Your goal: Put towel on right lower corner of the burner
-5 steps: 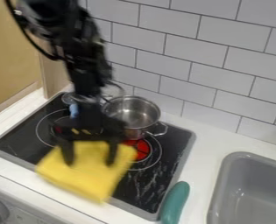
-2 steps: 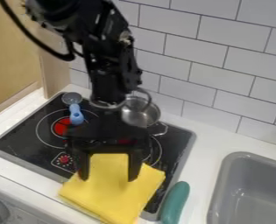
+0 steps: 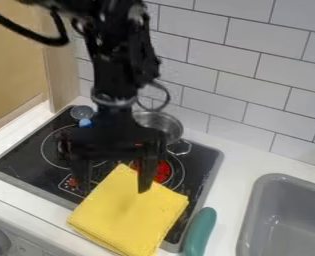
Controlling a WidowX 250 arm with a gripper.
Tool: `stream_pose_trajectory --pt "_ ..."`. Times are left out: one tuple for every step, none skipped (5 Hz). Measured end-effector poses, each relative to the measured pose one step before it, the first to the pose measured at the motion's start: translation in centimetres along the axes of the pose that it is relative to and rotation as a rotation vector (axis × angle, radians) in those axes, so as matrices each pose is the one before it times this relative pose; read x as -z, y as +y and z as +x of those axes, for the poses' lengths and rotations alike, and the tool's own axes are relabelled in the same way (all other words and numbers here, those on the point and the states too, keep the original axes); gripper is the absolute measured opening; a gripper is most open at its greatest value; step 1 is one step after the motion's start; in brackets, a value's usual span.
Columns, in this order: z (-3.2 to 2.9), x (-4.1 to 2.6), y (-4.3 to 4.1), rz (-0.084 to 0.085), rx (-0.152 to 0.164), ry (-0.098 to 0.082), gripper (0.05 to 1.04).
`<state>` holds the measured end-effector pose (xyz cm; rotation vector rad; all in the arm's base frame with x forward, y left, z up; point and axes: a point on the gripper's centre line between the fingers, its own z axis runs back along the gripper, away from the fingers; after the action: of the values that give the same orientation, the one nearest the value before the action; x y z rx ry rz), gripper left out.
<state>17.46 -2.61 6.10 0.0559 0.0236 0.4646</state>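
My gripper [image 3: 114,187] hangs over the front middle of the burner surface [image 3: 26,158], its two fingers spread apart and open. Flat and folded, the yellow towel [image 3: 129,214] lies across the front right part of the black stovetop, with its lower edge over the stove's front rim. The right finger overlaps the towel's upper part in view; the left one is beyond its upper left edge. Whether either finger touches the cloth, I cannot tell.
A metal pot [image 3: 161,125] stands at the back right of the stove, partly behind the arm. At back left is a blue-handled strainer [image 3: 83,113]. A teal object [image 3: 200,232] lies by the stove's right edge, left of the grey sink [image 3: 280,220].
The towel first moved right and toward the front with my gripper. Since then the gripper has let it go and shifted slightly left and up, while the towel stays on the stove.
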Motion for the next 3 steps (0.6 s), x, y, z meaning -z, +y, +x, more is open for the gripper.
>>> stream_pose_trajectory --pt "0.319 -2.067 0.238 0.0121 0.0209 -0.0152 0.998" --pt "2.102 -1.695 -1.106 -0.0164 0.2102 0.0488 0.998" --pt "2.116 -0.124 3.548 -0.0278 -0.0128 0.029 0.998"
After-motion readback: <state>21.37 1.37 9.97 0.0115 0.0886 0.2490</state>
